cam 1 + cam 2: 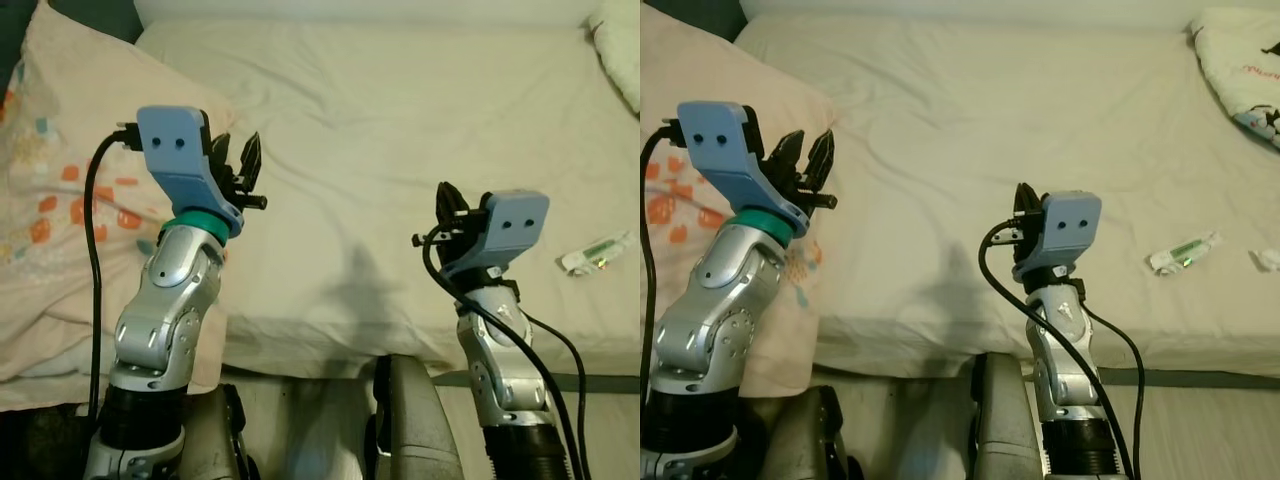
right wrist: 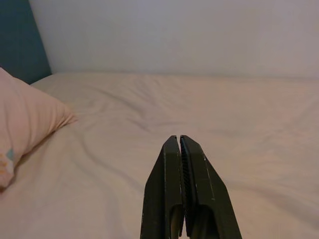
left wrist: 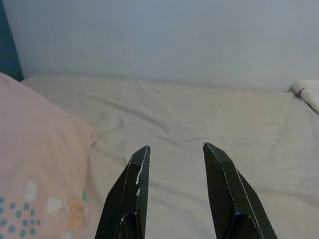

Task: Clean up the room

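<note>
A cream bed sheet [image 1: 400, 120] stretches out before me. A pink patterned pillow [image 1: 60, 200] lies at its left end. A small white and green wrapper [image 1: 597, 251] rests on the sheet near the front right edge. My left gripper [image 1: 235, 152] is raised over the pillow's right edge, its fingers [image 3: 134, 179] open with nothing between them. My right gripper [image 1: 445, 197] is held up above the bed's front edge, left of the wrapper, with its fingers [image 2: 182, 169] shut and empty.
A white patterned blanket [image 1: 1240, 70] is bunched at the bed's far right corner. A small white scrap [image 1: 1267, 258] lies right of the wrapper. A plain wall [image 3: 174, 35] rises behind the bed. The bed's front edge [image 1: 330, 355] is just ahead of my body.
</note>
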Controlling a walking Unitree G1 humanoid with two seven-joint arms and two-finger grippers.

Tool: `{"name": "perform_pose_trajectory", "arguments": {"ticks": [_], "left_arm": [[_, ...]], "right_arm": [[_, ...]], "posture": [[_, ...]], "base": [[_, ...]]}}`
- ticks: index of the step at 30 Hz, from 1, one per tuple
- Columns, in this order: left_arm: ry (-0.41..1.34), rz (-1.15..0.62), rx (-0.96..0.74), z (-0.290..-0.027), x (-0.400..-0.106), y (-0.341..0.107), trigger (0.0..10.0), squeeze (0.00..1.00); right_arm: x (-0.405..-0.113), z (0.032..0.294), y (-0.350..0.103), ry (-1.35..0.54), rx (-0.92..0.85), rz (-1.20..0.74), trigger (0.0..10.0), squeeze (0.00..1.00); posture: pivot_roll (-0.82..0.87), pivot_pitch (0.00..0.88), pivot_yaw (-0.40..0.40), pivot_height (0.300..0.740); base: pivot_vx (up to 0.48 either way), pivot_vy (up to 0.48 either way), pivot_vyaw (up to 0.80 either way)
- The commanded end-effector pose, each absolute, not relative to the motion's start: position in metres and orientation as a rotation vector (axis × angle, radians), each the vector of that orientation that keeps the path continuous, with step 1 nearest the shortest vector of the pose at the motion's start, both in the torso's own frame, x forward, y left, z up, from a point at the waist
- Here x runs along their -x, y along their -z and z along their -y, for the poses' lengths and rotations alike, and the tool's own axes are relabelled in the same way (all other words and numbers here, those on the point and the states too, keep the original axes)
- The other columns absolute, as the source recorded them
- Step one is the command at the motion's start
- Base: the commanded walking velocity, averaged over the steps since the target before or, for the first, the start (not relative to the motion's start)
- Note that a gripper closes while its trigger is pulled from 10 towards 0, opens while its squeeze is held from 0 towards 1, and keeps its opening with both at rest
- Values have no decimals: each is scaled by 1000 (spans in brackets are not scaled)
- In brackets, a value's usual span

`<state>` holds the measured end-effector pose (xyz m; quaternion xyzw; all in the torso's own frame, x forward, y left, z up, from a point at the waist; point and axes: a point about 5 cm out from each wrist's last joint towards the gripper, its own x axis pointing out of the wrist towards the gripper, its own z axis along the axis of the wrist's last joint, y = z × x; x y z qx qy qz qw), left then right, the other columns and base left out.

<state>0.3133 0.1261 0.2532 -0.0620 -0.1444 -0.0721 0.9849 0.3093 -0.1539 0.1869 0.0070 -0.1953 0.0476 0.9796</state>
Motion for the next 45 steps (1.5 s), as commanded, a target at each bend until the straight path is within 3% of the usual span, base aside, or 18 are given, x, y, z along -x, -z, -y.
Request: {"name": "perform_pose_trajectory", "arguments": {"ticks": [1, 26, 39, 45], "left_arm": [[142, 285, 112, -125, -314, -249, 10000, 0], [140, 240, 73, -115, -321, -227, 10000, 0], [132, 165, 6, -119, -313, -189, 10000, 0], [119, 139, 2, -122, -309, -178, 10000, 0]], "right_arm": [[-308, 155, -179, -86, -13, 366, 10000, 0], [-309, 155, -167, -87, -8, 325, 10000, 0], [-292, 143, -102, -126, 2, 121, 10000, 0], [-289, 142, -93, -136, 4, 92, 10000, 0]], "posture": [[-80, 138, 66, 637], [-85, 115, 56, 724], [-87, 80, 48, 724], [-87, 71, 44, 724]], "base": [[0, 0, 0], [0, 0, 0], [0, 0, 0], [0, 0, 0]]}}
